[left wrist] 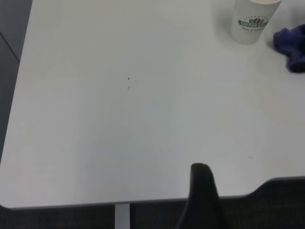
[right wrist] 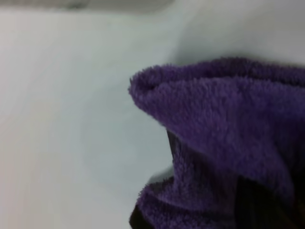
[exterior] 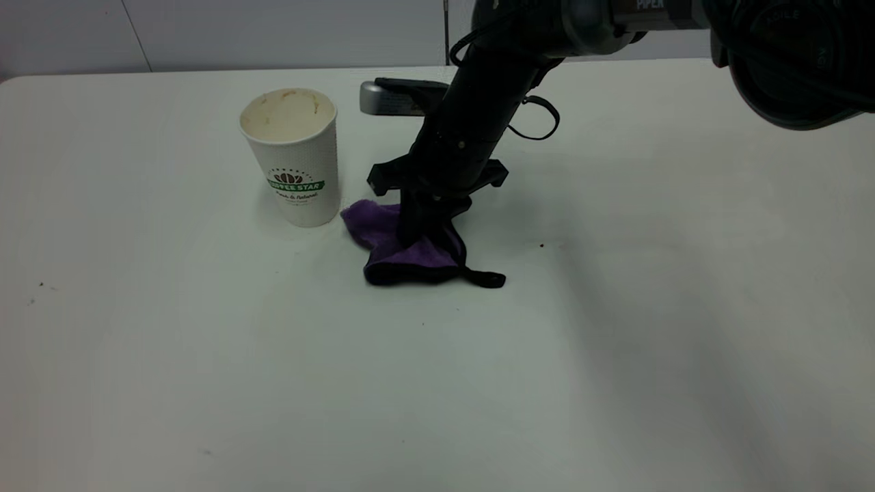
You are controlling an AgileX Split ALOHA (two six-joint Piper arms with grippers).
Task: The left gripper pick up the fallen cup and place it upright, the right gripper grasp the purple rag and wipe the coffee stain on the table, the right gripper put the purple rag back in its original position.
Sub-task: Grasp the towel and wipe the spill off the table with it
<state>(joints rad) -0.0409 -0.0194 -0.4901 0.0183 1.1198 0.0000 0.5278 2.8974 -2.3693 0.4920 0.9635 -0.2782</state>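
The cup stands upright on the table, its cream inside stained brown; it also shows in the left wrist view. Just to its right, my right gripper points down and is shut on the purple rag, which is bunched up around it and rests on the table. The black loop tab lies at the rag's right. The rag fills much of the right side of the right wrist view. No brown coffee stain shows; the spot under the rag is hidden. My left gripper is parked by the table's edge, far from the cup.
A lone tiny dark speck lies to the right of the rag. Faint specks lie near the table's left side. The right arm reaches in from the upper right. The table's edge shows in the left wrist view.
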